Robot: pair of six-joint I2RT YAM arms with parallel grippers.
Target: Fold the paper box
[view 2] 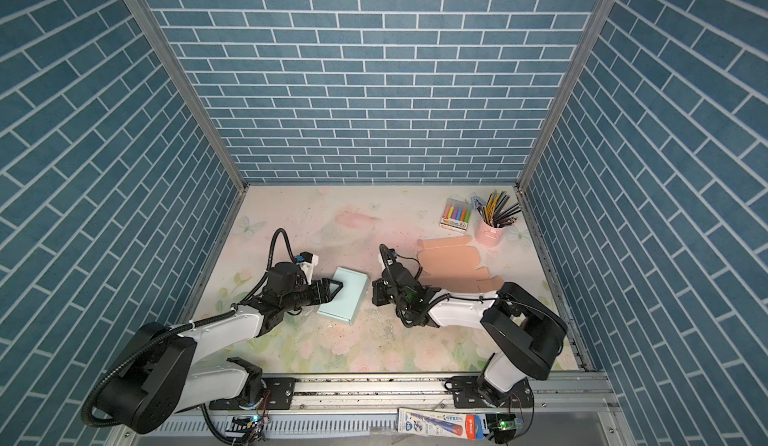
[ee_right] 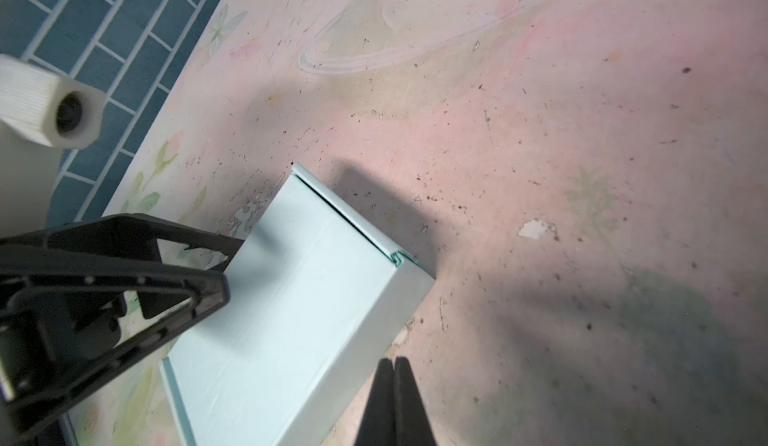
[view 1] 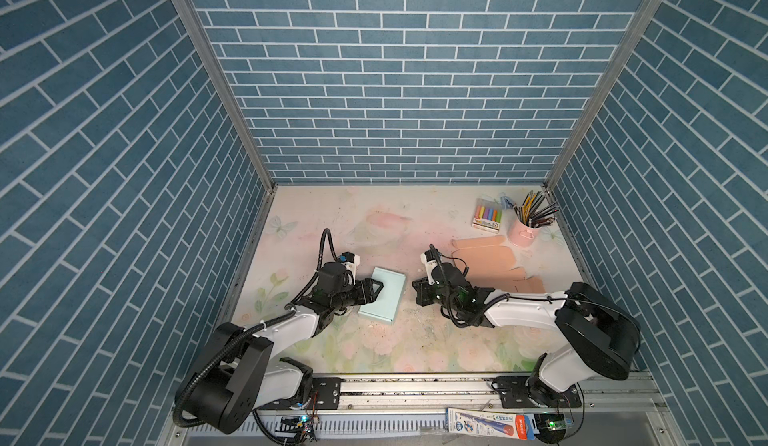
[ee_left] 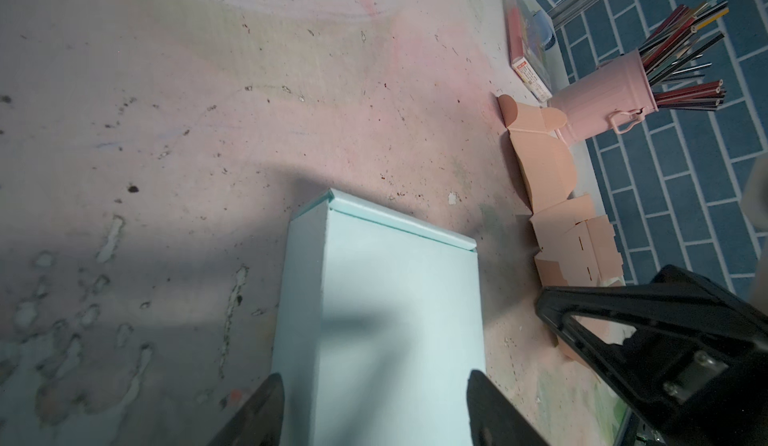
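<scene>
Lifting straight off should avoid dragging the pale-blue folded paper box (view 1: pixel 384 296); left gripper (ee_left: pixel 374 381) gapes astride it, unclamped; right gripper (ee_right: pixel 393 365) pinched closed, empty.

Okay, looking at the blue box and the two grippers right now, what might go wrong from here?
1. The left gripper is open astride the blue box; pulling away, a finger may snag and drag it.
2. The end flap shows a dark gap at its seam with nothing pressing it, so it may spring open.
3. The shut right gripper sits close beside the box and might nudge it.
</scene>
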